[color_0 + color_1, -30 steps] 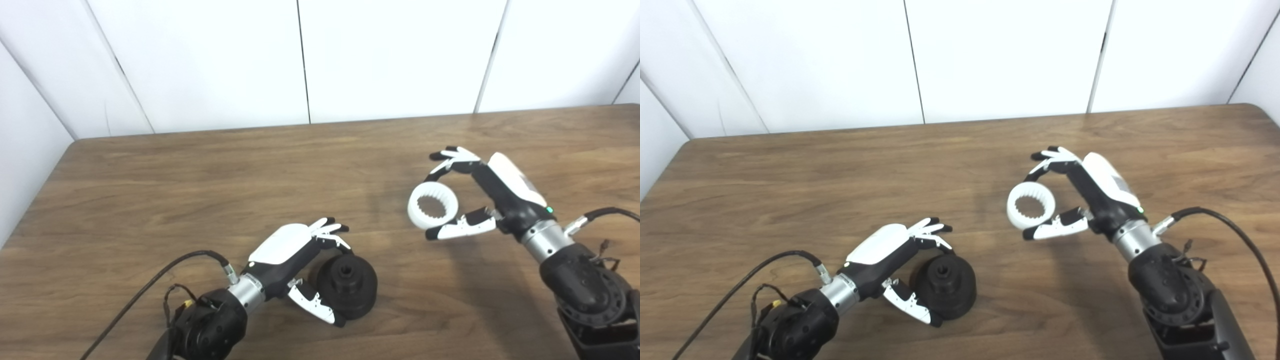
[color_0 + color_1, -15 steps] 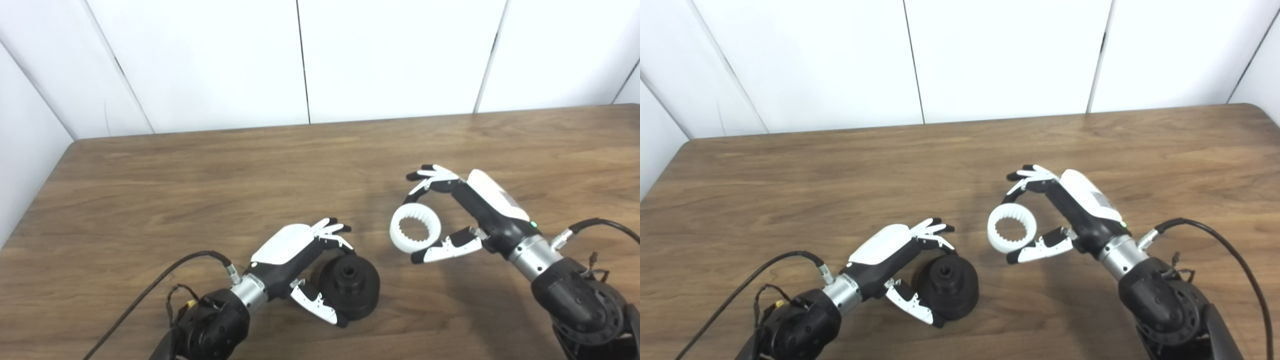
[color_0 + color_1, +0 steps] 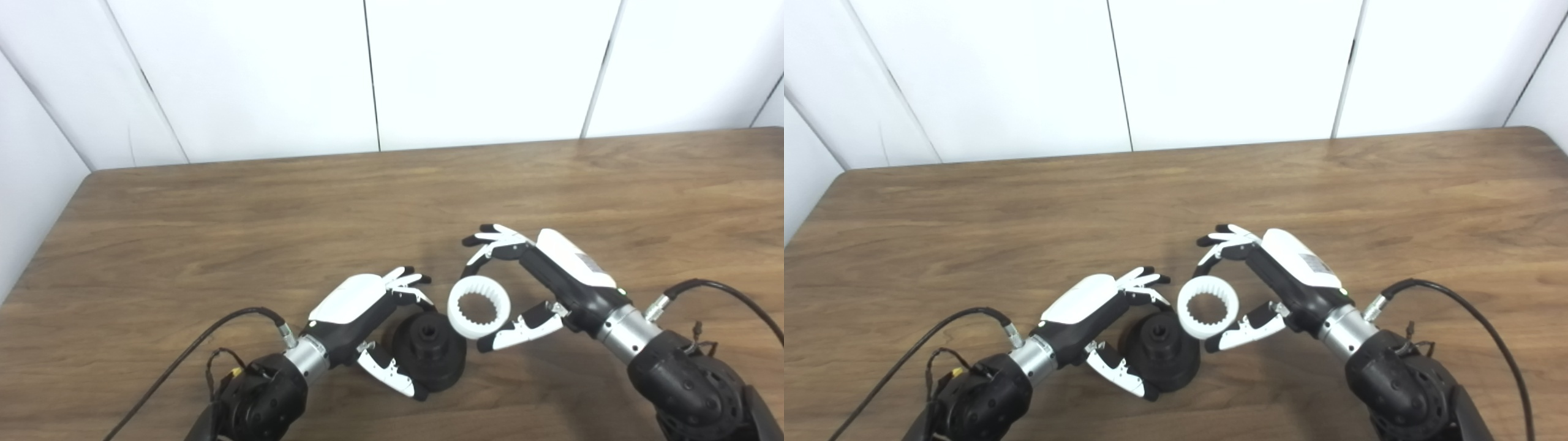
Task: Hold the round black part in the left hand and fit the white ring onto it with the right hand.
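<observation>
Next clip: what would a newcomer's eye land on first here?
The white ring, toothed inside, held up by the right hand near the table's front middle. Just left of it, the left hand grips the round black part resting on the wooden table, the ring's edge nearly over it.

a brown wooden table (image 3: 245, 202) carries the work. the round black part (image 3: 429, 350) rests on it.
</observation>
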`<state>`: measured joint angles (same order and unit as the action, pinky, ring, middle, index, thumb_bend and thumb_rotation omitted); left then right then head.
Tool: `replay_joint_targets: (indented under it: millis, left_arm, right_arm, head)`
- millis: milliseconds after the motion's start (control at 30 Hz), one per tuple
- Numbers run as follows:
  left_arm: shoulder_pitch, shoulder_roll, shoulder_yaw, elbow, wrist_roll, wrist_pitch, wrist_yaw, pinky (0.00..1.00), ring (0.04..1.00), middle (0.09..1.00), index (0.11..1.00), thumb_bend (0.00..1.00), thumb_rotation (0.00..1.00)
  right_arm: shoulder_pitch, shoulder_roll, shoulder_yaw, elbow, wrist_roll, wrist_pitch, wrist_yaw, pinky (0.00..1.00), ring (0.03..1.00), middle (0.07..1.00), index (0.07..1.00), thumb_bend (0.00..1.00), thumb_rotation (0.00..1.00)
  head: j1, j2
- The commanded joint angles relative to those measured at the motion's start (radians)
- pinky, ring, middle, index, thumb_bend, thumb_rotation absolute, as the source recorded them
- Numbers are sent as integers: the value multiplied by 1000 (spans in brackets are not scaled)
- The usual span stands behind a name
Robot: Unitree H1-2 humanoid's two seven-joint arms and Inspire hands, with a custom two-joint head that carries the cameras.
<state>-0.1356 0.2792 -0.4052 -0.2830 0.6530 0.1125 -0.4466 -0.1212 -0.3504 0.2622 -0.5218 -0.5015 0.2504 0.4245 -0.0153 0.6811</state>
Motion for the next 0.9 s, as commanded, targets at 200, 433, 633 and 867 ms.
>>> replay_joint_targets:
  millis: [200,433,633,867]
  left_arm:
    - [-15,2,3,-5,11,3,4,909,1000,947,645,935,283]
    - [-17,-2,0,-4,16,2,3,897,1000,947,643,939,289]
    - [-17,-6,-1,-18,17,16,-9,900,1000,952,648,933,293]
    - [-14,-7,-1,-33,13,28,-17,896,1000,956,651,932,291]
  right_arm:
    - [-42,24,9,-61,-5,6,20,823,938,841,488,521,166]
    - [-46,38,14,-73,-3,16,41,826,943,841,488,522,165]
    - [-57,41,30,-56,-15,-1,47,815,941,835,487,522,164]
    - [-66,49,46,-22,-20,-12,38,806,939,838,487,522,164]
  head:
    - [0,0]
    - [3,-1]
    - [10,1]
    - [13,5]
